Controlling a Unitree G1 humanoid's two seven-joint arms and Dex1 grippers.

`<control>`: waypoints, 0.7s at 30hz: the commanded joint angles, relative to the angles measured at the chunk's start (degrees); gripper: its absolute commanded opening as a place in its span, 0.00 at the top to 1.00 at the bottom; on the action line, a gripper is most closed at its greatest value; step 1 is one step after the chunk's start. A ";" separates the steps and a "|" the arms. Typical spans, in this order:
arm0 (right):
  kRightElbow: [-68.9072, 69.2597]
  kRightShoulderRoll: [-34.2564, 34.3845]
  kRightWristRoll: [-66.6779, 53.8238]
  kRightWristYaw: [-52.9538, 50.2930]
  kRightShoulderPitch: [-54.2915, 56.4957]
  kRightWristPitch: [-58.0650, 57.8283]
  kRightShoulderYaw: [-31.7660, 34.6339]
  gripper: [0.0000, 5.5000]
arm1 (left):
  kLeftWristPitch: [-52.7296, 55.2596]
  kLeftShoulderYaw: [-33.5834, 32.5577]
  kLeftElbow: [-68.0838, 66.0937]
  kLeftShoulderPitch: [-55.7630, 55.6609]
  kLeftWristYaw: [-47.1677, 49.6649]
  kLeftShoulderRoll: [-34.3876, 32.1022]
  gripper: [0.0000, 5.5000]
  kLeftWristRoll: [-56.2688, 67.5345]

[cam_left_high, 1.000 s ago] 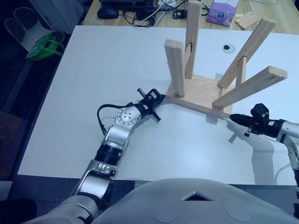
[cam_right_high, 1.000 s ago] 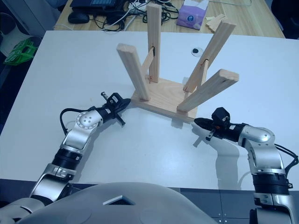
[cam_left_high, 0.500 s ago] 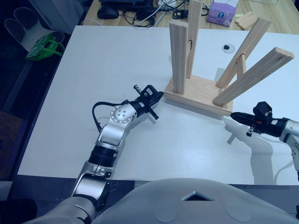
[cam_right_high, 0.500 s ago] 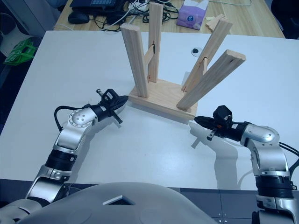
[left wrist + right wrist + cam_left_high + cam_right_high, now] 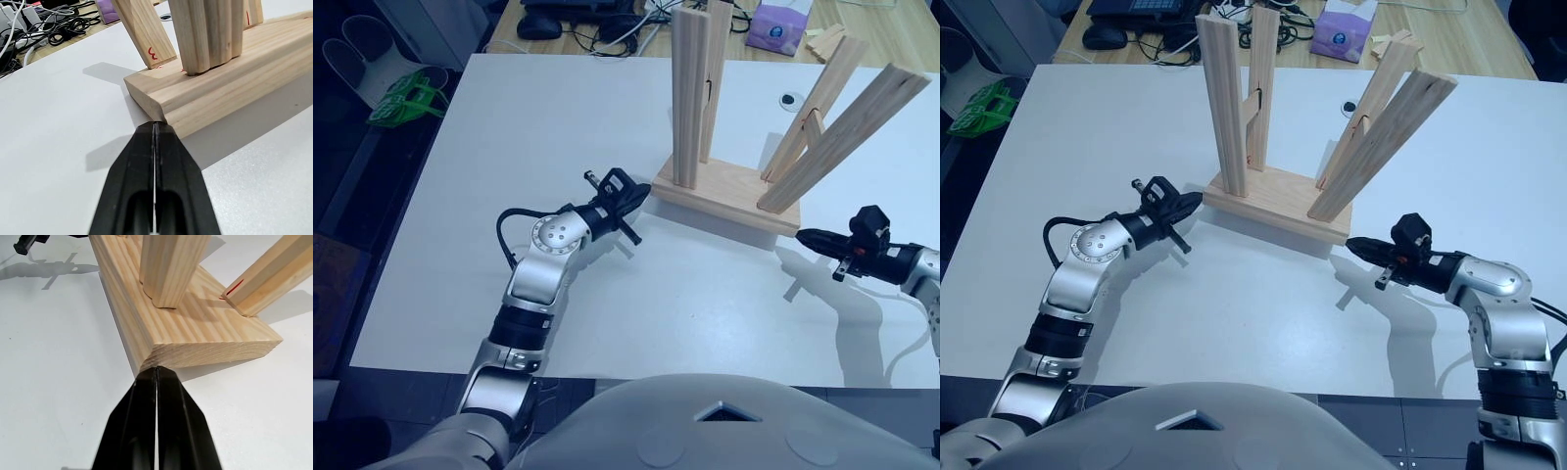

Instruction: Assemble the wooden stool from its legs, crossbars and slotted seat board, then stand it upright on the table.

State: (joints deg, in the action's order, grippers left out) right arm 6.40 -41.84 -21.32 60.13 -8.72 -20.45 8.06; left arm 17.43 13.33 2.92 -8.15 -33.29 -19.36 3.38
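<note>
white table (image 5: pixel 489 147), upside-down stool (image 5: pixel 720 191), left pincer (image 5: pixel 639 196), right pincer (image 5: pixel 808 235), both pressed together at seat corners

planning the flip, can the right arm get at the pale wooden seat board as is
Probably yes: the right gripper, shut, has its tip at a corner of the pale wooden seat board, with nothing in between.

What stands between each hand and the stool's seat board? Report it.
Nothing visible does. The left hand, shut, has its tip right at one near corner of the seat board. The right hand, also shut, has its tip at the other near corner.
</note>
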 commanded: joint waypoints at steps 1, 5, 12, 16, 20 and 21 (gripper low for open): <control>3.95 2.28 -5.06 2.30 3.92 0.11 -1.34 1.00 | 1.57 2.45 4.12 -1.57 -4.86 3.93 1.00 5.96; 5.41 2.78 -6.87 1.75 4.17 -1.68 -0.56 1.00 | 3.34 1.65 5.37 -2.15 -4.57 4.04 1.00 8.18; 7.15 3.86 -9.80 0.83 4.78 -5.20 1.48 1.00 | 4.64 1.20 6.13 -2.08 -4.61 4.16 1.00 9.56; 7.75 4.56 -10.40 0.48 5.26 -6.06 1.70 1.00 | 4.61 1.33 6.25 -2.33 -4.45 4.24 1.00 9.81; 8.26 4.77 -11.21 0.40 5.74 -7.05 2.62 1.00 | 4.84 1.24 6.84 -2.42 -4.41 4.26 1.00 10.14; 8.46 4.82 -11.81 0.32 6.04 -7.52 3.02 1.00 | 5.05 1.27 7.22 -2.46 -4.43 4.28 1.00 10.25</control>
State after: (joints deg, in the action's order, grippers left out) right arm 9.61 -39.27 -27.77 58.85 -7.04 -28.30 12.91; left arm 22.07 9.50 6.66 -9.16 -33.27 -19.15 9.69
